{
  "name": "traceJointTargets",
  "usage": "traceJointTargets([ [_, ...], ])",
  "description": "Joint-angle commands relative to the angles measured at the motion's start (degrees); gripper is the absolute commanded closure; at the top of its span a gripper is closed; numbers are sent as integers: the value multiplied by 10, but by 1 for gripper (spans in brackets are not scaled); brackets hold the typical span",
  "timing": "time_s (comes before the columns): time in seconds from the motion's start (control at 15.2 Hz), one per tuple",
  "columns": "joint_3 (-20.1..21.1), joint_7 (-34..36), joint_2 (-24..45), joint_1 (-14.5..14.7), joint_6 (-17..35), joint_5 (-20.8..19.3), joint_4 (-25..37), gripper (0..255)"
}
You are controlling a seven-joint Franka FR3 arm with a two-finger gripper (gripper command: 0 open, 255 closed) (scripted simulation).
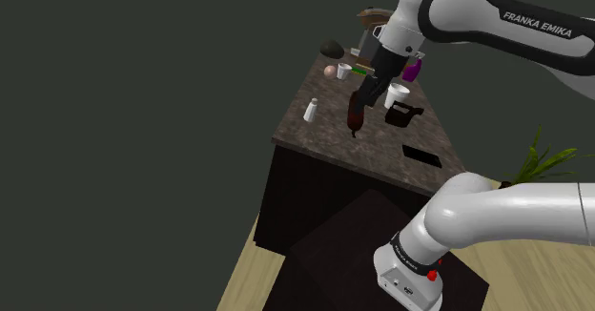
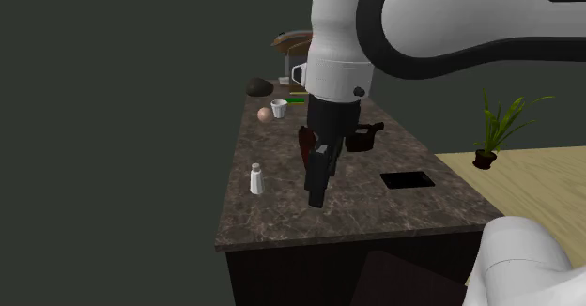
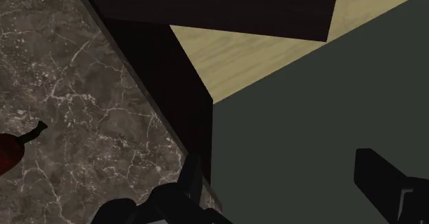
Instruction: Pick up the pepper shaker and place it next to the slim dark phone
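**Across the counter: shaker, jaws, phone**

At the second exterior view's left, one small white cylindrical shaker (image 2: 256,179) stands upright on the dark brown veined-marble counter (image 2: 282,215). Its long axis is vertical, and it sits near the counter's left edge. To its right, the all-black two-finger gripper (image 2: 317,193) is poised over the marble, near the shaker but not touching it. In the wrist view its fingers (image 3: 194,181) stand wide apart with nothing between them — open and empty. Just behind the gripper lies one dark red, stemmed, pepper-like object (image 2: 302,145). Farther right, one slim black rectangular phone (image 2: 407,178) lies flat, well apart from the shaker.

The coming move turns on a single relation — in this view the shaker lies left of the jaws and the phone right of them. The gripper would likely need to travel left, descend over the upright body and close across its width.

Counted: one shaker, one phone, one gripper.
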Motion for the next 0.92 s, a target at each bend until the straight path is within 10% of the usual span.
traceJointTargets([
  [0.0,0,0,0,0,0,0,0,0],
  [0.86,-60,-92,206,-36,202,-54,27,0],
])
